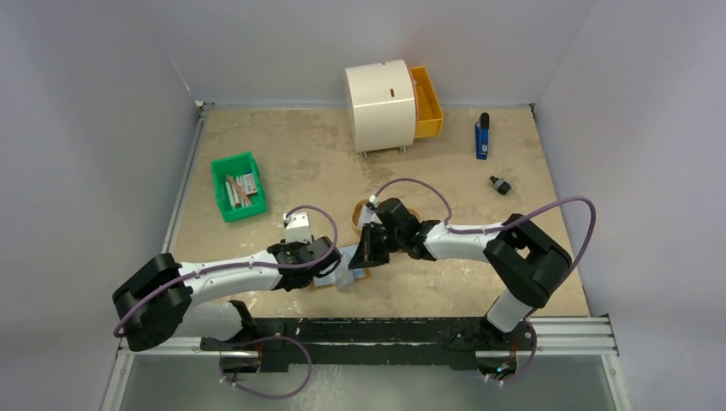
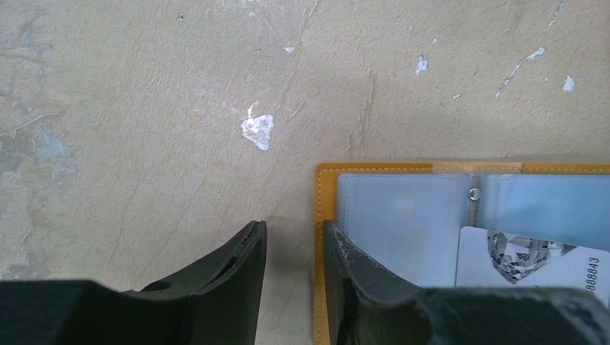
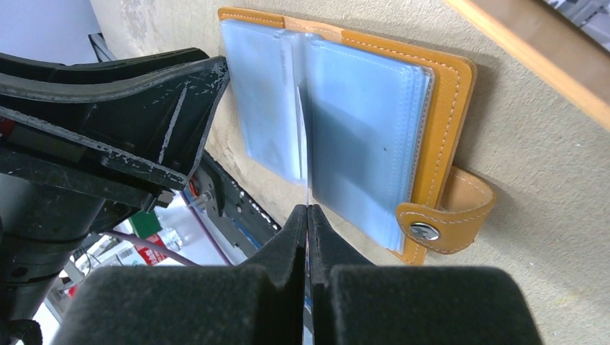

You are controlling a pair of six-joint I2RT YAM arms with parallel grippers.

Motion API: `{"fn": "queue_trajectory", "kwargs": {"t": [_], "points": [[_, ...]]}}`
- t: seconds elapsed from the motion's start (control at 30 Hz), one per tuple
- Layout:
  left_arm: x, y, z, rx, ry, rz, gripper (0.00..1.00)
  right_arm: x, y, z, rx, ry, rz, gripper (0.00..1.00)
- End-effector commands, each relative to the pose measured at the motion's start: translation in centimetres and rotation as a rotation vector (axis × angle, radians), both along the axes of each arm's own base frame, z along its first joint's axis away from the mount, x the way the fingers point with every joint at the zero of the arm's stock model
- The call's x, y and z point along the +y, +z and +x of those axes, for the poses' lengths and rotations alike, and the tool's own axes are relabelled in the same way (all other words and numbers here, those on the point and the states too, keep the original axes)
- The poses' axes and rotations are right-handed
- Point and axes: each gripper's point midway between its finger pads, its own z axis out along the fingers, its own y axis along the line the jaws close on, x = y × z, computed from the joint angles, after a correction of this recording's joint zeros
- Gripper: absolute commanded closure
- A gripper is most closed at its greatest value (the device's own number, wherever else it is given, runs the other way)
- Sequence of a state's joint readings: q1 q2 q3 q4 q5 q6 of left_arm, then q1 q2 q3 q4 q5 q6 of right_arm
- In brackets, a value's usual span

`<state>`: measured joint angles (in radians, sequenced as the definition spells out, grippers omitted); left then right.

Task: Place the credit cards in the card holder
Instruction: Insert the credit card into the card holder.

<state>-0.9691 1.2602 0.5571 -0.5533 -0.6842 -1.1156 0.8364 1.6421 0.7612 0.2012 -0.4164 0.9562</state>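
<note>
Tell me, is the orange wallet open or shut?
Open. The card holder lies spread flat on the table, its clear sleeves showing and its snap strap unfastened to one side.

Bright, even light (tool foregrounds blurred), soft shadows.

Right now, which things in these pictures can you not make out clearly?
- Top external: card holder mostly covered by left gripper and right gripper; its contents unseen.
- Left wrist: printed credit card cut by the frame edge and a finger; number partly readable.
- Right wrist: thin card in the right gripper appears edge-on; its face is unseen.
- Top external: oval tray partly behind the right arm.
</note>
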Motion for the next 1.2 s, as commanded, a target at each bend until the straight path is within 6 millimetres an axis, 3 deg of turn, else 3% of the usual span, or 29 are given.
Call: {"fn": "queue_trajectory", "kwargs": {"t": [0.0, 0.67, 1.17], "points": [[-0.2, 0.1, 0.4, -0.021, 0.018, -0.023, 0.66, 1.5, 1.8, 1.0, -0.05, 0.038, 0.066, 1.0], [-0.3, -0.2, 0.3, -0.013, 0.016, -0.025, 0.7, 2.4, 1.4, 1.6, -0.046, 0.047, 0.067, 1.0], [-0.2, -0.5, 0.1, -0.006, 0.016, -0.029, 0.71, 1.3, 0.0, 2.8, -0.052, -0.025, 0.027, 1.0]]}}
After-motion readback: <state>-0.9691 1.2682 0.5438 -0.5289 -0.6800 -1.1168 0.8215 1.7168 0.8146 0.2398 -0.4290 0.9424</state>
